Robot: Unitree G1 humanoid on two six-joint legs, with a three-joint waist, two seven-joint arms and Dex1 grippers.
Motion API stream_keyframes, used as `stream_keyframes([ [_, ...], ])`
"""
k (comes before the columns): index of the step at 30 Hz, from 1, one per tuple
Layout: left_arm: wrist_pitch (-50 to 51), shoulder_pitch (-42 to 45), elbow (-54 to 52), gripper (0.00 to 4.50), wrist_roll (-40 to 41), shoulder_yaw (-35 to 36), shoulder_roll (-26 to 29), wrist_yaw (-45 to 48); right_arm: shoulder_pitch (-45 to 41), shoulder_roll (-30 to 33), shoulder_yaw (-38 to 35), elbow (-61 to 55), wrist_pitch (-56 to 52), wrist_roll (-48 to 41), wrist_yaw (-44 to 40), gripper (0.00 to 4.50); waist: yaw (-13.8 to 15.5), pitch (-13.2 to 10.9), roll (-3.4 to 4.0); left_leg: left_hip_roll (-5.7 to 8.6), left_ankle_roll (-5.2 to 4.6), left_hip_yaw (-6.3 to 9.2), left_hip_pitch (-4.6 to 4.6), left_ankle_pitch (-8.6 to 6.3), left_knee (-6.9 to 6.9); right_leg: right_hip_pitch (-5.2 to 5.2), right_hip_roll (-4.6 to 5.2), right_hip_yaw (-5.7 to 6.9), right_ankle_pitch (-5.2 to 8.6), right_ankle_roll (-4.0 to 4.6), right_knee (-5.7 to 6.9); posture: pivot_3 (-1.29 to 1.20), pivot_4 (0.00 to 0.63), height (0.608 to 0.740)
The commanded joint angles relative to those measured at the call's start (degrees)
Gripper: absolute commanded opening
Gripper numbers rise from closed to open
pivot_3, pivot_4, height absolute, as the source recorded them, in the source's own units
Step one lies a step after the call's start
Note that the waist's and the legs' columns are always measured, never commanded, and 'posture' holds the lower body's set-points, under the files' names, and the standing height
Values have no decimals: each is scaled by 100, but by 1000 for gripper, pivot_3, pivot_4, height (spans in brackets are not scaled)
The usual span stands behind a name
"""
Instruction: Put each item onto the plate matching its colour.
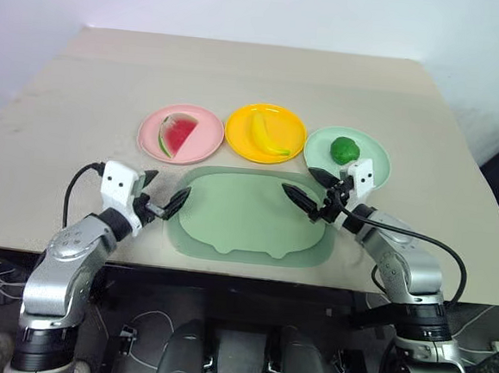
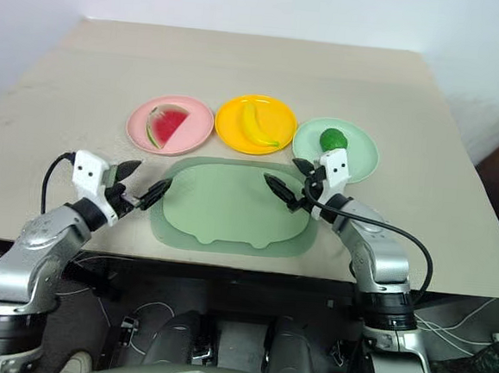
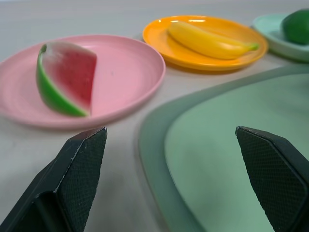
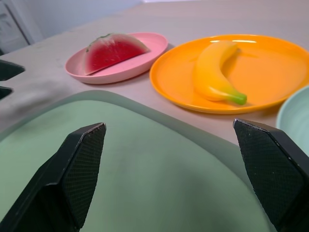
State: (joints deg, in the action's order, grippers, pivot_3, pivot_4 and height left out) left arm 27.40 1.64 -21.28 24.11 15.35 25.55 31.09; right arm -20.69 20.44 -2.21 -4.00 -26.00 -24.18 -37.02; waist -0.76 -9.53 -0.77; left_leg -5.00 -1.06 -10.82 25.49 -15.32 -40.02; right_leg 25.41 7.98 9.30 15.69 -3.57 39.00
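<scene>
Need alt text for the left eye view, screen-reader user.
Three plates in a row on a beige table: watermelon wedge on the pink plate, banana on the yellow plate, green fruit on the mint plate. Nearer, the left gripper and right gripper, both open, flank a pale green tray.

A beige surface (image 1: 84, 96) carries three plates in a row — pink plate (image 1: 203, 142), yellow plate (image 1: 241, 134), mint plate (image 1: 374, 163) — with a green tray (image 1: 247, 217) just in front, near its front edge.
</scene>
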Motion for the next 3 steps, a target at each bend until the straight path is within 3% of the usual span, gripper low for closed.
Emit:
stream_keyframes([
  [1, -220, -138, -217, 4479, 460, 500, 104, 262, -51, 19, -105, -286, 33, -151, -48, 4500, 6, 0, 0, 0, -3, 0, 0, -2, 0, 0, 1, 0, 0, 0, 0, 0, 150, 695],
  [3, -370, -188, -109, 4479, 476, 546, 181, 419, -67, 19, -85, -271, 57, -145, -60, 4500, 8, 0, 1, 1, -6, 1, 0, -5, 0, 0, 2, 0, 1, 1, -2, 0, 150, 695],
])
